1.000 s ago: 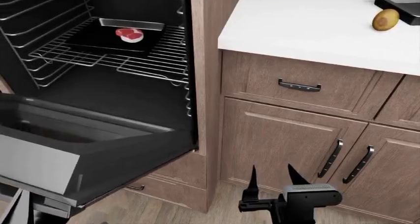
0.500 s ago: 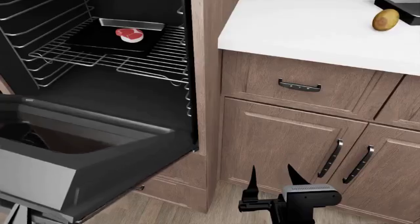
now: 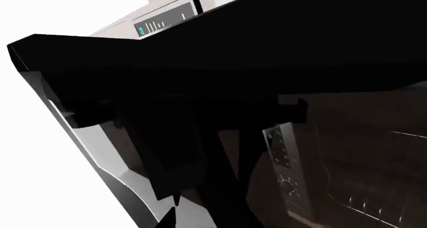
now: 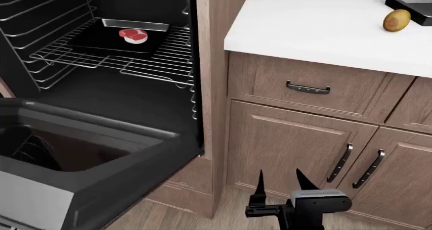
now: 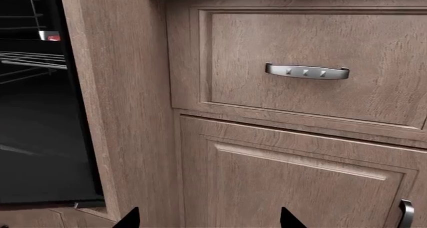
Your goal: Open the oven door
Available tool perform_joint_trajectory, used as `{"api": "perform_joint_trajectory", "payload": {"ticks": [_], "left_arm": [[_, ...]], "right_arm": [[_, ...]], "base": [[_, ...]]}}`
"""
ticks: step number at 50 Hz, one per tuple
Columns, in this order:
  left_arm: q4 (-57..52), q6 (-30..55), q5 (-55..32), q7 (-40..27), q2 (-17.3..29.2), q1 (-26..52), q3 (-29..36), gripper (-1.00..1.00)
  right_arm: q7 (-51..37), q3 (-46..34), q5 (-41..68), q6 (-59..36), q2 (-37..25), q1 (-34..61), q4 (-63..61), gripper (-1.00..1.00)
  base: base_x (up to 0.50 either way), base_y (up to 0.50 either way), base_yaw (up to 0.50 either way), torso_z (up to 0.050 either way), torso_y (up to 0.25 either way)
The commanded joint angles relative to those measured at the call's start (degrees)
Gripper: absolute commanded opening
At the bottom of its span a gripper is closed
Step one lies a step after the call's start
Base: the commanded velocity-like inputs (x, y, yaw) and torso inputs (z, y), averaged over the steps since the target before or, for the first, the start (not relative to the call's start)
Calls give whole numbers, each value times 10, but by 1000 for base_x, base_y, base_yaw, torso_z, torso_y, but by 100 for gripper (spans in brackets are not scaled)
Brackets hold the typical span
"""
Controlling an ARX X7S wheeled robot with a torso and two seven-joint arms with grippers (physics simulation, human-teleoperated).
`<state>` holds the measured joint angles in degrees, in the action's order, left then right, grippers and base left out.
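The oven door [image 4: 101, 177] hangs swung down at the lower left of the head view, its dark inner side facing up and the oven cavity [image 4: 115, 88] open behind it. In the left wrist view the door's glossy black panel [image 3: 280, 47] fills most of the picture. My left gripper [image 3: 208, 220] sits close under it. One dark fingertip [image 3: 167, 222] shows against grey trim, and the other is lost in the black shapes. My right gripper [image 4: 279, 182] stands open and empty in front of the wooden cabinets, away from the door.
Inside the oven, wire racks [image 4: 135, 58] carry a dark tray with a steak [image 4: 133, 36]. Right of the oven are a drawer with a dark handle [image 4: 308, 88] and cabinet doors with bar handles [image 4: 339, 162]. A potato [image 4: 397, 19] lies on the white counter [image 4: 317, 28].
The oven door has swung further down, and its grey front face has sunk toward the bottom left edge. The right gripper has not moved.
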<state>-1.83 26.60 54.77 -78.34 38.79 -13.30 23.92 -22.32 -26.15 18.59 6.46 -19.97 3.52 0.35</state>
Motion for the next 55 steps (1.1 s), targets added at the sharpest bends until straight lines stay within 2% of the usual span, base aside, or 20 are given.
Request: {"api": "perform_joint_trajectory", "payload": {"ticks": [1, 55], "left_arm": [[66, -49, -86, 61, -5, 1, -9, -100], [154, -87, -82, -24, -30, 5, -11, -100]], "right_arm": [[-1, -1, 0, -1, 0, 1, -1, 100], [-4, -6, 1, 6, -2, 4, 6, 100]], "base": [[12, 11, 0, 0, 0], [4, 4, 0, -1, -3]]}}
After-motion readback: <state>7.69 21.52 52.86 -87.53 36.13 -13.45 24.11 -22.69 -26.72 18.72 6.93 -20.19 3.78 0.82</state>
